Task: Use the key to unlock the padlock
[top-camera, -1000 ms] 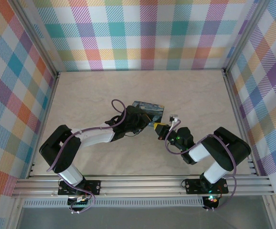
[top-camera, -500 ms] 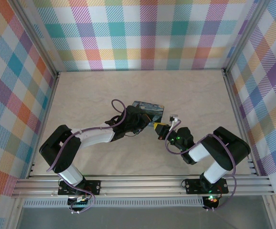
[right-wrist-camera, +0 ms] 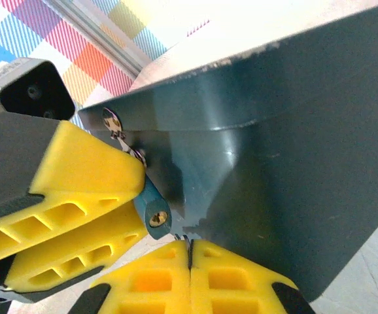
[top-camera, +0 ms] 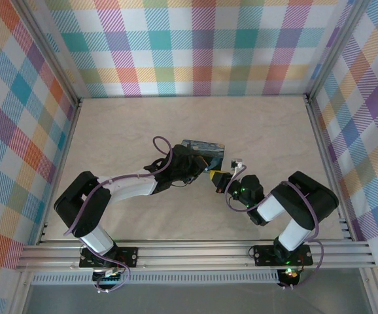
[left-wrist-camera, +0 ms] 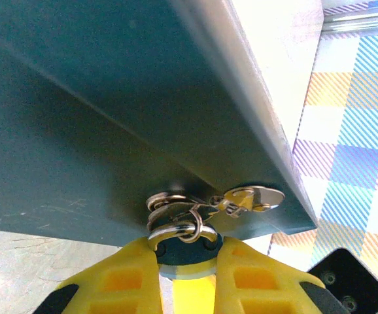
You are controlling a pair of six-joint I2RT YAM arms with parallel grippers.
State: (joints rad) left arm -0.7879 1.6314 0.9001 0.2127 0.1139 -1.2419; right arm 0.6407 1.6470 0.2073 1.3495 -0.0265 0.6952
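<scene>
The padlock (left-wrist-camera: 179,230) hangs by its silver shackle from the latch on the dark teal side of the tin (left-wrist-camera: 110,131). My left gripper (left-wrist-camera: 186,250) holds the lock's dark blue body. From the right wrist, the lock's underside (right-wrist-camera: 154,209) points its brass keyhole toward me, just up-left of my right gripper (right-wrist-camera: 189,250). That gripper is shut, and a thin dark tip of the key (right-wrist-camera: 188,241) pokes out between its pads, a short gap from the keyhole. From above, the left gripper (top-camera: 206,169) and the right gripper (top-camera: 216,178) meet at the tin's (top-camera: 202,146) near right corner.
The tin stands mid-table on a pale marbled top (top-camera: 123,124). Plaid walls with aluminium rails (top-camera: 320,137) close in the left, back and right sides. Both forearms lie low across the near half of the table.
The right wrist has barely moved. The left arm, the lock and both grips are unchanged.
</scene>
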